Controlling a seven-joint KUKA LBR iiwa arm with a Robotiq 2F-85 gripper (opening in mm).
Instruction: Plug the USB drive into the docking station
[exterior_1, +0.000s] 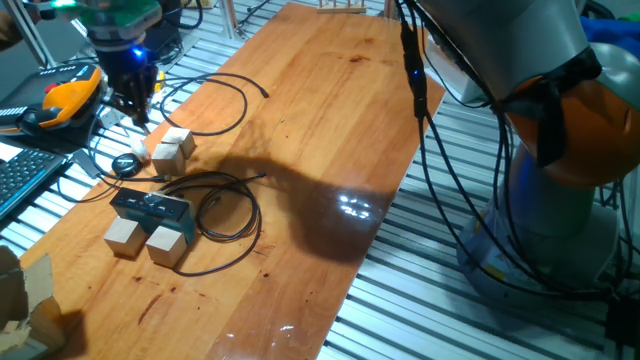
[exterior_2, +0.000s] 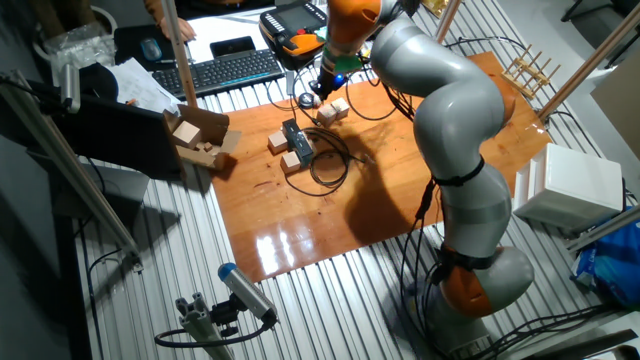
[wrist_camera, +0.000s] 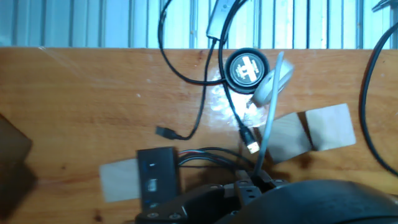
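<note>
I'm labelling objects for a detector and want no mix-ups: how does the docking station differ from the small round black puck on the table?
The docking station is a flat, dark, rectangular box; the puck is a small disc. The docking station lies beside two pale wooden cubes with thin black cables at it; the puck lies nearer the table's edge, toward the gripper. In the hand view the puck has a light mark on top; the docking station looks mostly plain. Both are dark and lie flat on the wooden table.

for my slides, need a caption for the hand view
Hand view over the wooden table: docking station between wooden cubes, round black puck above.
</note>
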